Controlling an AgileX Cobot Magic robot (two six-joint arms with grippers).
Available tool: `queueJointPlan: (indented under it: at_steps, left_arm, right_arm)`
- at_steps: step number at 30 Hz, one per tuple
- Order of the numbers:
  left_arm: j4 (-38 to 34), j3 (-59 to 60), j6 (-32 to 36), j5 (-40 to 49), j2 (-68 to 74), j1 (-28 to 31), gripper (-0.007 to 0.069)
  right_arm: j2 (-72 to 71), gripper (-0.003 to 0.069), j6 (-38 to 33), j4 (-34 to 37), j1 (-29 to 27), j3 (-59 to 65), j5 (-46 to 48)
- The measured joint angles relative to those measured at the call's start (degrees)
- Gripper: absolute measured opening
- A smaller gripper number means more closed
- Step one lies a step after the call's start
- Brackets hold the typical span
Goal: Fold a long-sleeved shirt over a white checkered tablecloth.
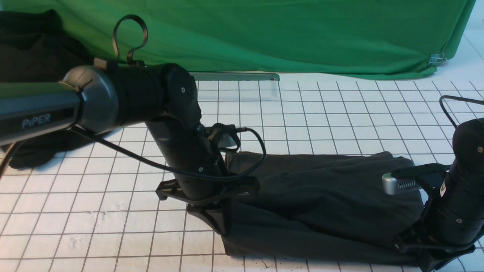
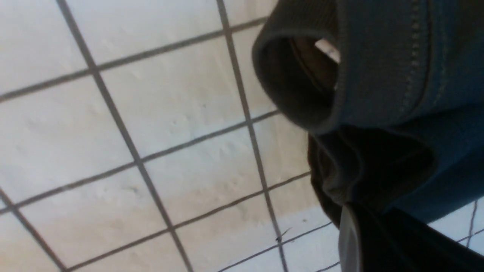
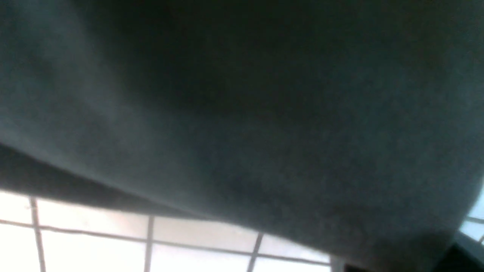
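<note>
The long-sleeved shirt (image 1: 325, 200) lies as a wide dark charcoal band on the white checkered tablecloth (image 1: 94, 211); its logo is hidden. My left gripper (image 1: 219, 223) is down at the band's near left corner, shut on bunched cloth. In the left wrist view a sleeve cuff (image 2: 298, 75) gapes open above the pinched folds, and one dark finger (image 2: 349, 241) shows beside them. My right gripper (image 1: 427, 260) sits at the near right corner. The shirt (image 3: 242, 113) fills the right wrist view and drapes out of the jaws above the tablecloth (image 3: 94, 238).
Plain green fabric (image 1: 283, 34) hangs across the back, held by a clip (image 1: 436, 58) at the right. A deeper-black cloth mass (image 1: 34, 49) is heaped at the far left. A thin metal bar (image 1: 234, 76) lies under the green fabric's lower edge.
</note>
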Motion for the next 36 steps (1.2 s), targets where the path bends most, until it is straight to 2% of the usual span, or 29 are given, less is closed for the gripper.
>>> queueJointPlan:
  at_steps: [1,3,5,6,8,10,14,15,17,18,20,21,22,23,25,26,29,30,35,36]
  left_arm:
    - [0.2,0.0,0.0,0.4,0.0,0.0,0.0029]
    - [0.6,0.1,-0.1,2.3,0.0,0.0,0.008]
    - [0.6,0.1,-0.3,3.9,0.0,0.0,0.0134]
    - [0.5,0.1,-0.3,4.1,0.0,0.0,0.0148]
    - [0.3,0.1,-0.4,6.7,0.0,0.0,0.0251]
    - [0.4,0.1,-0.4,7.7,-0.2,0.0,0.0325]
    - [0.5,0.1,0.0,7.9,-2.0,0.0,0.0456]
    - [0.5,0.1,0.1,7.9,-2.4,0.0,0.0461]
    - [1.0,0.1,0.2,7.9,-4.8,0.0,0.0501]
    - [1.6,0.1,0.2,7.9,-6.9,0.0,0.0511]
    - [1.9,0.1,0.2,7.9,-9.1,0.0,0.051]
    - [2.0,0.1,0.2,7.9,-9.6,0.0,0.0509]
    - [2.1,0.1,0.2,7.9,-11.5,0.0,0.0493]
    - [2.1,0.1,0.2,7.9,-11.9,0.0,0.049]
    - [2.2,0.1,0.2,6.5,-14.2,0.0,0.0444]
    - [2.2,0.1,0.2,6.1,-14.6,0.0,0.0439]
    - [2.2,0.1,0.2,2.4,-17.0,0.0,0.0307]
    - [2.2,0.1,0.2,2.3,-17.1,0.0,0.0307]
    - [2.1,0.1,0.6,-0.1,-17.7,0.0,0.0052]
    - [2.1,0.1,0.9,-0.3,-17.7,0.0,0.0031]
  right_arm:
    - [0.0,0.0173,0.1,-0.1,0.0,0.0,0.1]
    - [-0.1,0.0292,0.2,-0.9,0.0,0.0,1.6]
    - [-0.6,0.0376,0.2,-0.9,0.0,0.0,3.0]
    - [-0.6,0.0393,0.1,-0.9,0.0,0.0,3.1]
    - [-2.6,0.0474,-0.7,-0.9,0.0,0.0,5.3]
    - [-5.0,0.0491,-1.5,-0.9,0.0,0.0,7.0]
    - [-11.6,0.0453,-3.3,-1.2,0.0,0.0,11.2]
    - [-12.6,0.0443,-3.5,-1.3,0.0,0.0,12.0]
    - [-18.2,0.0367,-4.7,-1.4,0.0,0.0,13.4]
    - [-23.1,0.0293,-4.7,-1.4,0.0,0.0,13.8]
    - [-29.6,0.0191,-5.0,-1.5,0.0,0.0,14.0]
    - [-30.4,0.0181,-5.0,-1.5,0.0,0.0,14.1]
    - [-36.3,0.0107,-5.1,-1.5,0.0,0.0,14.1]
    - [-37.8,0.0099,-5.1,-1.5,0.0,0.0,14.1]
    - [-47.5,0.0026,-5.1,-1.5,0.0,0.2,11.7]
    - [-47.5,0.0022,-5.2,-1.5,0.0,0.2,11.3]
    - [-63.9,0.0,-5.8,-1.5,0.0,3.7,1.3]
    - [-64.7,-0.0001,-5.8,-1.5,0.0,4.0,0.0]
    - [-82.6,-0.0002,-5.8,-1.6,0.0,15.9,-18.3]
    - [-84.2,-0.0002,-5.8,-1.6,0.0,18.1,-20.3]
